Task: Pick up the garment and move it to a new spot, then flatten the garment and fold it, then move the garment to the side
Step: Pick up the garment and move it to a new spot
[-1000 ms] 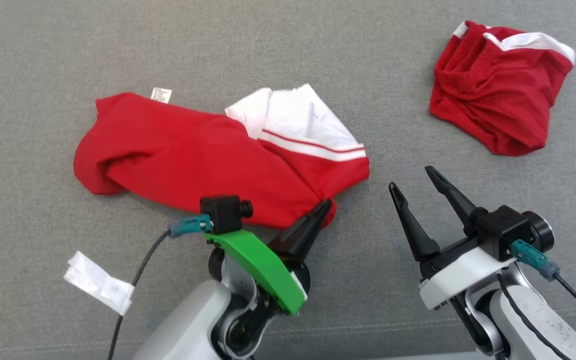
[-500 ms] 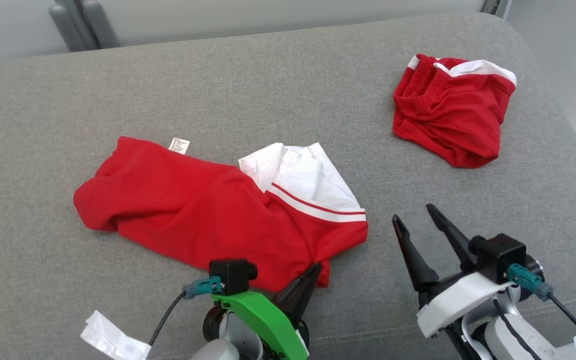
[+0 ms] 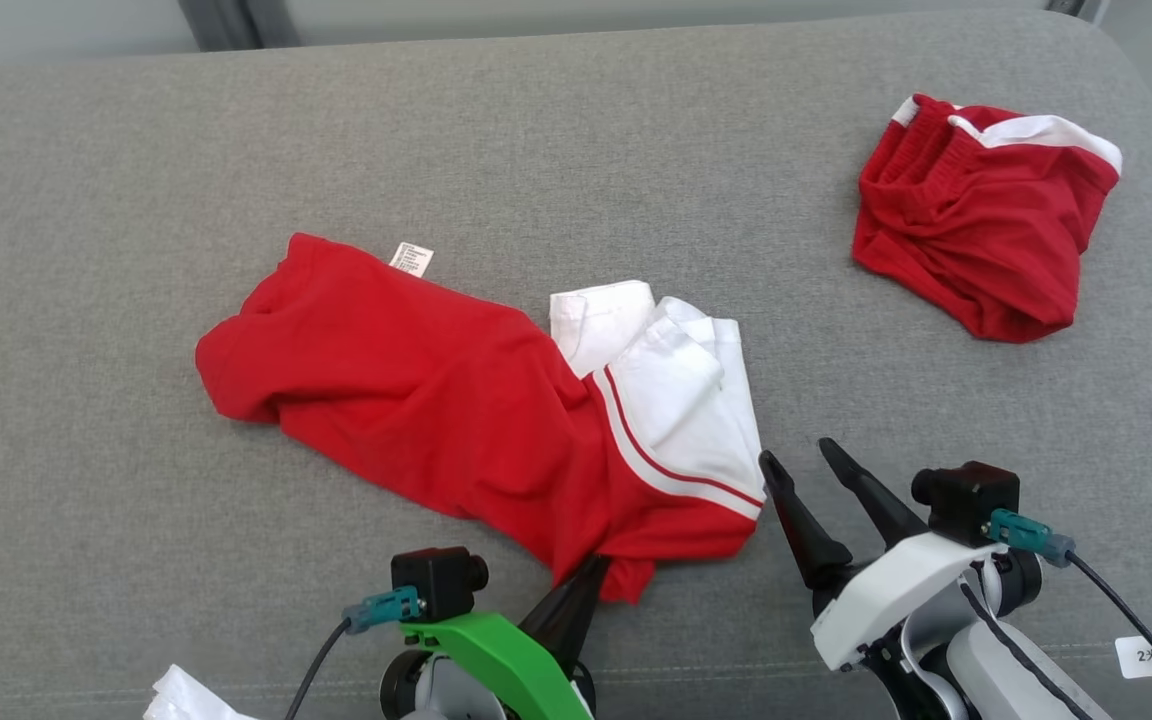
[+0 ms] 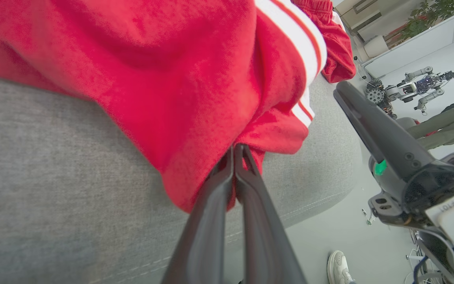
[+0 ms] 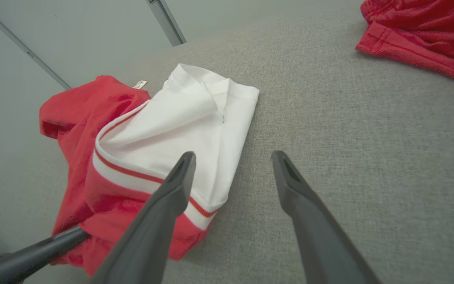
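Crumpled garment lay near front edge of cushion; left gripper pinched its red hem; right gripper spread, empty, beside white sleeve. Flattening, folding, setting aside looked undone.

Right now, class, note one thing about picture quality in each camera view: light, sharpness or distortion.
Head view: even, soft light, faint shadow under the shirt, all sharp. Left wrist view: the shirt near the left tool looks soft and grainy. Right wrist view: the wide lens bows the cushion edge; the right tool looms large.
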Robot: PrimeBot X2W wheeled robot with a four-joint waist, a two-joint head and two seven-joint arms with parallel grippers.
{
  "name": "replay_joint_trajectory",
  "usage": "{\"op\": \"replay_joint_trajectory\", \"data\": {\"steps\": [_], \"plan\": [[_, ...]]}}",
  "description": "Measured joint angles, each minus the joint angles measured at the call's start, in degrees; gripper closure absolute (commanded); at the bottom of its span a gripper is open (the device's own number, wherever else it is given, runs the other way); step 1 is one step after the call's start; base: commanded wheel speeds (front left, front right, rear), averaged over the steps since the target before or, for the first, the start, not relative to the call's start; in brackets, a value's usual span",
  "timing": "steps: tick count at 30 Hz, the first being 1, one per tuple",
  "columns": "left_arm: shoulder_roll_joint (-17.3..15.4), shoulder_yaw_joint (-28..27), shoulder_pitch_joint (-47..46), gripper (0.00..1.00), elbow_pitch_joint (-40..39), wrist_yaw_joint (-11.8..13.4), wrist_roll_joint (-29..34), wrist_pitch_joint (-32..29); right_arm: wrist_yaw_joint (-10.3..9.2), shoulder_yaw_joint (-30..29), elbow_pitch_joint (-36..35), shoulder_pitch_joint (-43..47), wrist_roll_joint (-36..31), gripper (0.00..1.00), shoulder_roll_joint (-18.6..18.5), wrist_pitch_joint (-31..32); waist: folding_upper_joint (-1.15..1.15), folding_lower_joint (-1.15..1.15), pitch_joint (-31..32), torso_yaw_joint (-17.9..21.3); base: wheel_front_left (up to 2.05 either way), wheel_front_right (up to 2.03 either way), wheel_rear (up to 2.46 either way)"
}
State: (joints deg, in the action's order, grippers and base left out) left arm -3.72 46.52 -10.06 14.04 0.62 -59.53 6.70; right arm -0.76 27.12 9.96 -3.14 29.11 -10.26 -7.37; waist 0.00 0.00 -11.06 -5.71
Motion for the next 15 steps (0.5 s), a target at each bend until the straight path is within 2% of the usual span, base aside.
{"op": "replay_joint_trajectory", "data": {"steps": [10, 15], "plan": [[0.1, -0.7, 0.2, 1.00, -0.3, 0.1, -0.1, 1.4, 3.79, 0.8, 5.6, -0.7, 5.8, 0.00, 3.2, 3.3, 0.00, 0.00, -1.6, -3.9, 0.00, 0.00, 0.00], [0.1, -1.1, 0.2, 1.00, -0.4, 0.1, -0.2, 1.5, 4.48, 1.7, 7.0, -1.4, 6.2, 0.00, 3.8, 4.0, 0.00, 0.00, -1.8, -4.2, 0.00, 0.00, 0.00]]}}
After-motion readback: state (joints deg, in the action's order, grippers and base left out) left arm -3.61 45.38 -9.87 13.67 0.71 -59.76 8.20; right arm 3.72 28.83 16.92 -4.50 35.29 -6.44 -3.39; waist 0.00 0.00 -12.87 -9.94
